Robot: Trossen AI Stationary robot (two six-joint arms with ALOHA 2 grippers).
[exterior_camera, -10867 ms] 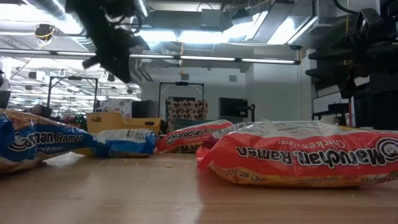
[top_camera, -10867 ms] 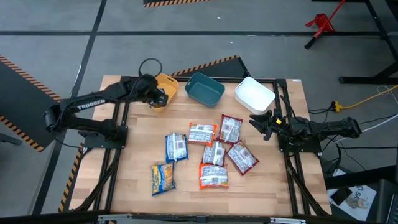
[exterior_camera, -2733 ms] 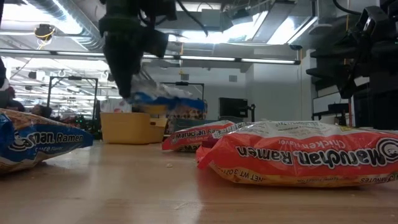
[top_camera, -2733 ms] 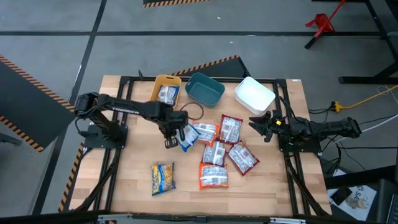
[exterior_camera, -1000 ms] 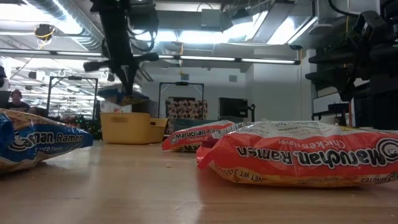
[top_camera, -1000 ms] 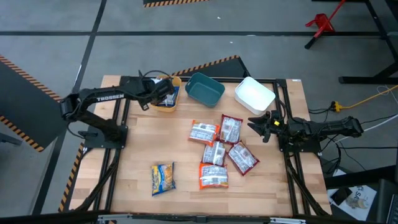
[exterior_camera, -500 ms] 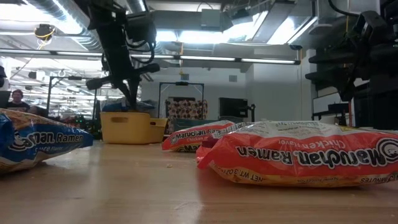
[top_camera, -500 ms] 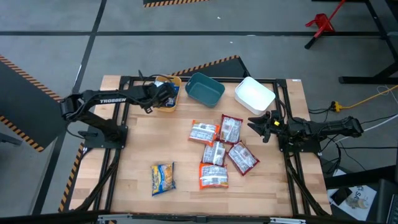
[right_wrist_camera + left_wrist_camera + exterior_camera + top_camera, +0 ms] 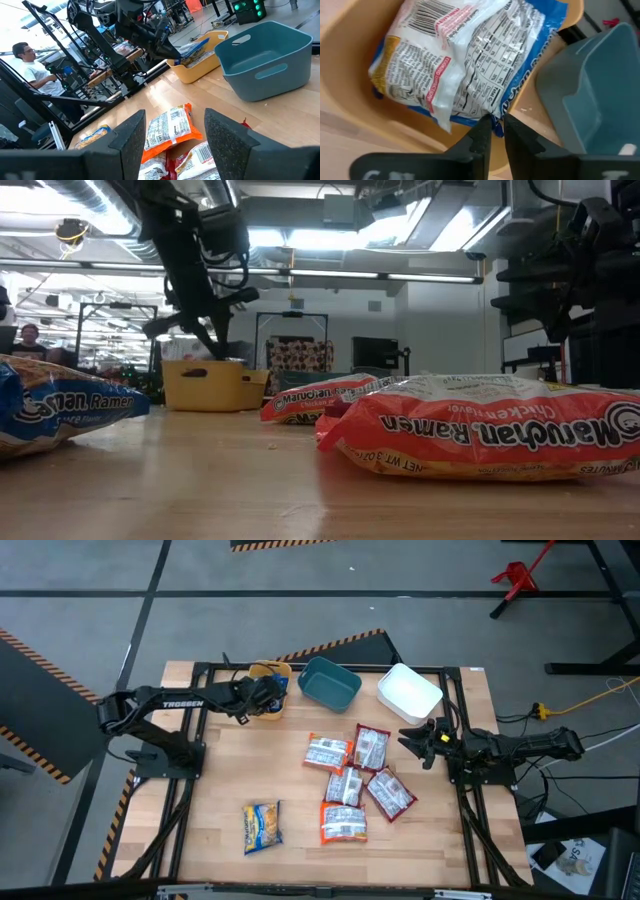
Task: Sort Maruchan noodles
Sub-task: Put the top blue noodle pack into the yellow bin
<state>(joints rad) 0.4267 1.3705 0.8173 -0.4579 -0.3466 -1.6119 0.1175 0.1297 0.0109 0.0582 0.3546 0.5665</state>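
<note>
Yellow bin (image 9: pixel 350 107) holds a blue packet (image 9: pixel 470 65) lying slantwise.

A blue-edged noodle packet (image 9: pixel 470 65) lies in the yellow bin (image 9: pixel 350 75) (barcode side up). The left gripper (image 9: pixel 493 131) pinches its edge, fingers nearly together. A teal bin (image 9: pixel 590 100) stands just beside.

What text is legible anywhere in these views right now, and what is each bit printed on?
"Maruchan Ramen", upside down: orange packet nearest the low camera.
"Maruchan": orange packet behind.
"...an Ramen": blue packet.
"TROSSEN": left arm.
Nutrition panel and barcode on the packet in the yellow bin: too blurred to read.
</note>
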